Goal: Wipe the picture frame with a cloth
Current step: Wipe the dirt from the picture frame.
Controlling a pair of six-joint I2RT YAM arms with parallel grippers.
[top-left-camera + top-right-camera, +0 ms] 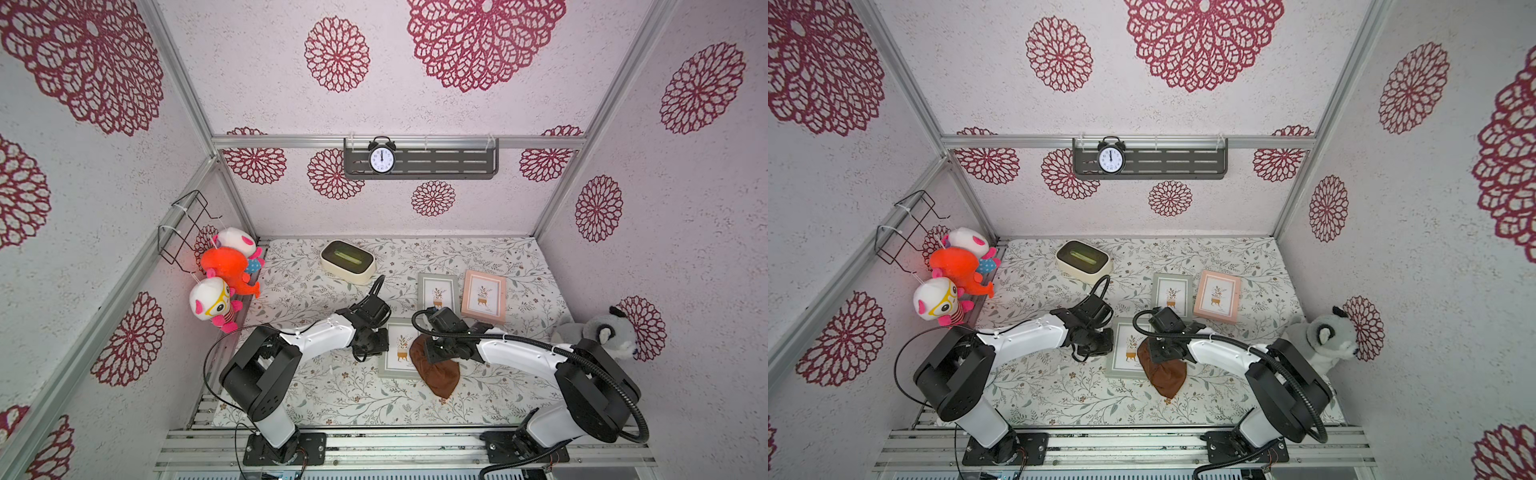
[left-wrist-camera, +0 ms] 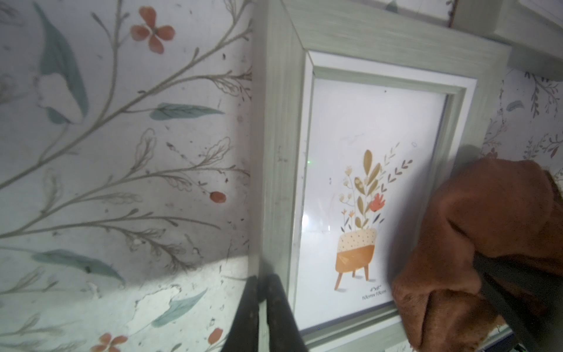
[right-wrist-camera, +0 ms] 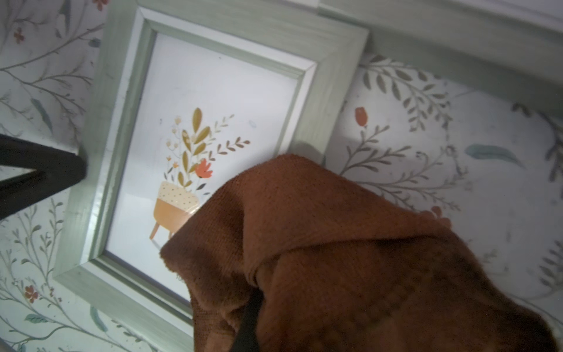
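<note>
1. The picture frame [image 1: 398, 353] lies flat on the flowery table [image 1: 332, 390], between the two arms. It is the green-grey one nearest the robot.
2. The right gripper [image 1: 432, 353] is closed on the cloth [image 3: 350, 243]. The bunched brown cloth rests on the frame's corner on the right arm's side. It also spills onto the table toward the robot.
3. The left gripper [image 2: 263, 292] is closed too, with nothing between its jaws that I can see. Its tip is up against the frame's long side on the left arm's side. I think it is there to stop the frame from sliding.
4. The frame's long side runs from the robot toward the back wall, a little tilted. The bare glass lies from the cloth toward the left gripper and toward the back wall. So I think the wipe should go that way. The right arm has the cloth, so this is its job.
5. Some things are hard to see:
   - The right gripper's fingertips are buried in the cloth.
   - The corner under the cloth is hidden.
   - In both top views the wrists cover the frame's far end.
   - I cannot tell if the left tip nips the rim or only leans on it.
</note>
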